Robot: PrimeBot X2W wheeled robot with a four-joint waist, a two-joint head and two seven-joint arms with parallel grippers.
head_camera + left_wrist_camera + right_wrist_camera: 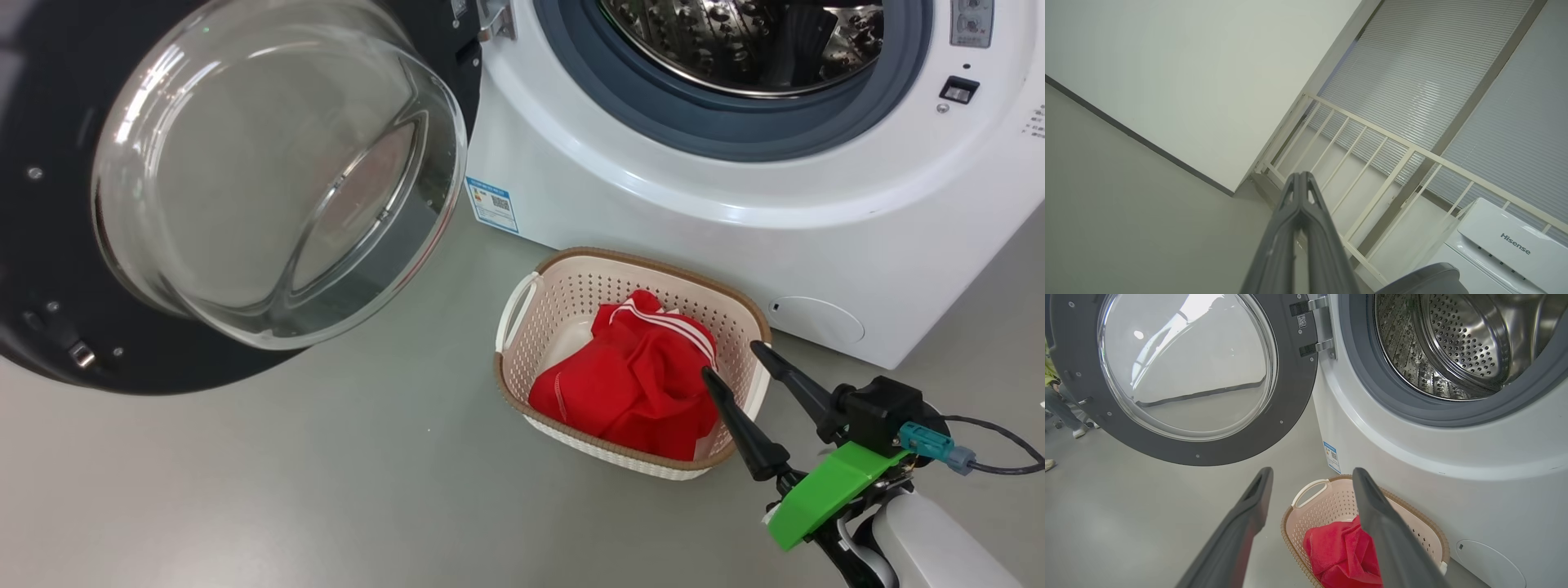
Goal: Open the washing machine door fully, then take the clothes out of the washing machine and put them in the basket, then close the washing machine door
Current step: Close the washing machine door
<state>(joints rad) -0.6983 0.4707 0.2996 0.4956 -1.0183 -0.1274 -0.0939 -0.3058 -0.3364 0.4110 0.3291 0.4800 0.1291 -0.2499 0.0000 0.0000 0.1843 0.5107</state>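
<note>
In the basket (549, 320), red clothes (635, 385)

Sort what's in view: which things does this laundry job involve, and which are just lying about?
Job:
washing machine
its open door
red clothes
basket holding them
right fingers, spread above the basket

Lying about:
white railing
window blinds
a person's shoe
</note>
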